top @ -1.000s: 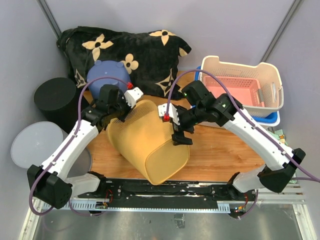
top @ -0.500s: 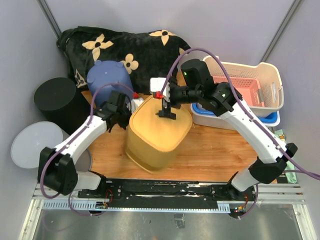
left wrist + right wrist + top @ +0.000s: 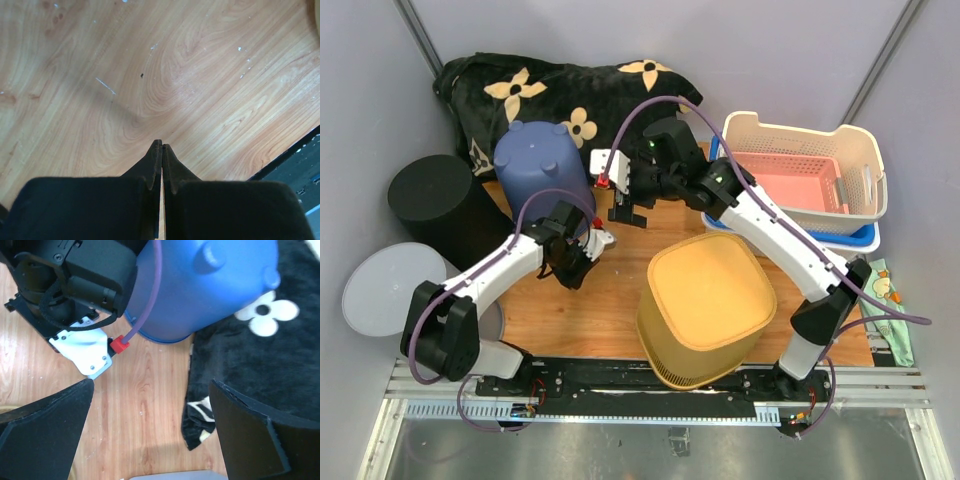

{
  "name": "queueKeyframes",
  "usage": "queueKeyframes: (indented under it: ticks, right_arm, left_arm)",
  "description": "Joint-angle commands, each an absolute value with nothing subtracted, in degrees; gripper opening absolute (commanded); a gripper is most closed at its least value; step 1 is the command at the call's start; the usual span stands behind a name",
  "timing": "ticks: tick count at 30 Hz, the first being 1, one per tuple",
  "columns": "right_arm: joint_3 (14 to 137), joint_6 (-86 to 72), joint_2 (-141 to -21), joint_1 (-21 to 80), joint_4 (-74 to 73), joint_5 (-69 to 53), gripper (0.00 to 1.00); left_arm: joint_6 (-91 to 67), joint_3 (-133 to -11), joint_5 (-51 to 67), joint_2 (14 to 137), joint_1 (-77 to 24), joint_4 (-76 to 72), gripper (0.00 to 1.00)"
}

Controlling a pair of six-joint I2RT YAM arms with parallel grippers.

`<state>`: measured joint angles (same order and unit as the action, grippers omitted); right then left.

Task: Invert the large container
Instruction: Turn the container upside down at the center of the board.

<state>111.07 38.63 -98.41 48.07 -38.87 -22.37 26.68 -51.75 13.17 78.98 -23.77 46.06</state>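
Your left pincer (image 3: 162, 144) is pressed shut on nothing over the wooden table (image 3: 210, 70); your right pincer (image 3: 152, 385) gapes wide and empty beside the blue tub (image 3: 200, 285). Only the overhead view shows the whole yellow basket (image 3: 710, 300), bottom up at the front edge. A second ago it leaned tilted between both arms.

The large yellow mesh container (image 3: 710, 310) stands upside down, base up, at the table's near edge.
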Motion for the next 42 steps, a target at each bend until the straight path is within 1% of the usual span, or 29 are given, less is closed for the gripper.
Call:
queueKeyframes:
  ticks: [1,2,4,5,6,7,8,9,10,11,13,14,16,18,20,23,25,28,31,35,37,39,40,42]
  right_arm:
    - [117.6,37.4,-95.0,49.1,-37.4,-17.8,1.00]
    - [119.7,37.5,-94.6,49.1,-37.9,-15.4,1.00]
    - [124.8,38.4,-93.3,48.3,-39.4,-9.6,1.00]
    - [126.9,37.8,-92.0,46.6,-40.4,-9.1,1.00]
    - [128.6,36.8,-90.5,42.7,-41.7,-11.9,1.00]
    - [130.1,33.7,-88.7,37.0,-43.2,-17.4,1.00]
    - [130.5,32.4,-85.9,30.9,-45.9,-26.2,1.00]
    - [130.3,33.6,-83.5,24.8,-49.2,-33.6,1.00]
    - [129.2,37.8,-80.6,20.4,-54.3,-37.6,1.00]
    - [128.0,44.2,-78.0,17.9,-61.4,-38.6,1.00]
    - [122.9,56.2,-73.0,17.3,-75.4,-34.0,1.00]
    - [118.1,58.5,-70.0,17.3,-78.6,-31.0,1.00]
    - [106.8,60.2,-63.5,17.2,-81.4,-26.5,1.00]
    - [97.2,60.8,-58.0,17.2,-84.2,-26.4,1.00]
    - [90.2,60.9,-53.2,17.2,-86.1,-28.7,1.00]
    - [82.8,64.5,-48.2,14.9,-91.2,-35.1,1.00]
    - [76.7,65.1,-46.1,13.9,-91.6,-37.2,1.00]
    - [67.3,64.2,-44.9,13.6,-88.7,-42.1,1.00]
    - [65.2,63.0,-45.4,13.8,-85.2,-47.8,1.00]
    - [67.1,62.4,-49.8,15.1,-84.2,-57.2,1.00]
    - [68.0,60.9,-54.0,18.8,-84.0,-60.5,1.00]
    - [67.8,55.1,-56.9,24.6,-80.7,-60.3,1.00]
    - [67.2,53.8,-58.1,25.5,-79.1,-61.2,1.00]
    - [66.4,52.4,-59.7,26.0,-75.3,-63.2,1.00]
  left_arm:
    - [25.6,-55.2,11.4,77.1,-23.9,46.6,0.03]
    - [25.4,-56.1,11.2,76.6,-23.9,46.8,0.13]
    - [25.1,-58.8,10.3,75.5,-23.9,48.1,0.51]
    - [25.2,-60.5,9.7,74.7,-23.9,48.8,0.66]
    - [25.3,-62.2,9.1,73.6,-23.9,49.3,0.78]
    - [25.2,-63.9,8.0,72.3,-23.9,49.6,0.82]
    - [25.2,-65.6,7.2,71.1,-23.9,50.0,0.87]
    - [24.9,-67.3,6.5,69.9,-23.9,50.4,0.93]
    - [24.6,-69.1,6.2,69.0,-23.9,51.1,0.95]
    - [24.4,-70.8,5.9,68.5,-23.8,52.1,0.95]
    - [23.8,-74.0,5.3,67.9,-23.8,53.8,0.95]
    - [23.6,-75.8,4.8,67.5,-23.5,54.4,0.95]
    - [23.8,-80.3,5.0,66.9,-21.3,55.3,0.95]
    - [22.1,-87.4,4.0,66.5,-18.5,55.3,0.98]
    - [19.4,-98.2,4.5,67.1,-18.1,56.8,0.99]
    - [19.7,-114.5,9.4,69.8,-18.1,61.7,0.99]
    - [18.8,-124.2,12.8,70.8,-18.0,63.4,0.99]
    - [18.1,-133.2,20.8,69.1,-16.9,65.2,0.99]
    - [16.7,-135.0,22.8,64.9,-13.3,64.2,0.99]
    - [15.0,-130.3,21.1,57.1,-6.1,63.2,0.99]
    - [14.5,-127.4,17.3,53.4,-1.8,64.6,0.99]
    - [17.3,-124.9,12.8,49.5,3.8,66.8,0.99]
    - [17.6,-123.2,12.4,47.1,5.5,67.5,0.99]
    - [18.4,-118.7,16.5,42.9,8.3,69.6,0.99]
